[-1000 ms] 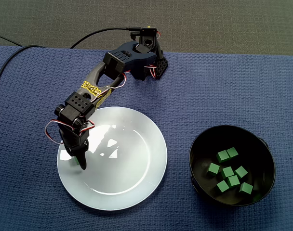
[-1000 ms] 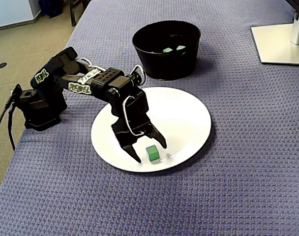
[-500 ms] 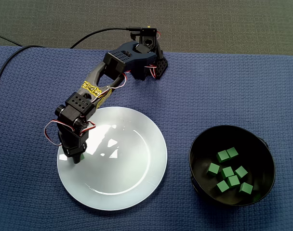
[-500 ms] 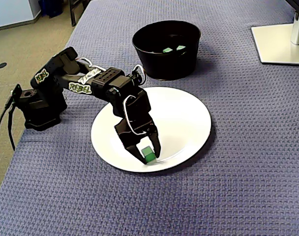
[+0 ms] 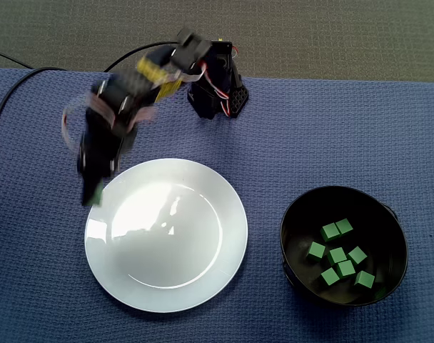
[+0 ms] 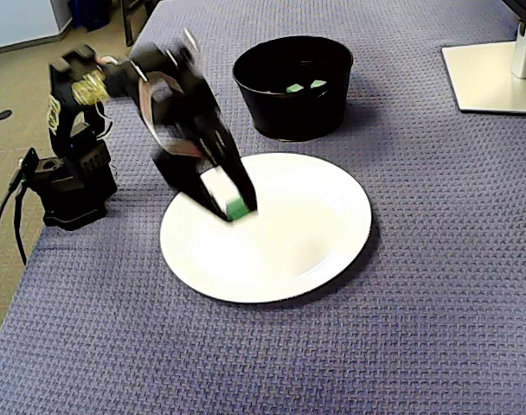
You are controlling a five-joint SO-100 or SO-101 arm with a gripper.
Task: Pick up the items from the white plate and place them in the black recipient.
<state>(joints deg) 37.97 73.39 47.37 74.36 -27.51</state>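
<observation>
My gripper (image 6: pixel 235 207) is shut on a small green cube (image 6: pixel 237 208) and hangs above the white plate (image 6: pixel 315 233), blurred by motion. In the other fixed view the gripper (image 5: pixel 93 194) is over the plate's (image 5: pixel 181 250) upper left rim, and the cube (image 5: pixel 96 195) shows only as a green speck at its tip. The plate itself is bare. The black bowl (image 5: pixel 303 214) stands to the plate's right and holds several green cubes (image 5: pixel 337 256); in a fixed view the bowl (image 6: pixel 293 99) lies beyond the plate.
The arm's base (image 6: pixel 68 186) stands at the cloth's left side, with a black cable (image 6: pixel 2 233) running off it. A white monitor foot (image 6: pixel 492 78) occupies the far right corner. A blue woven cloth (image 5: pixel 345 136) covers the table.
The gripper closed on the green cube on the plate, then lifted it up and back toward the base. The plate is now bare.
</observation>
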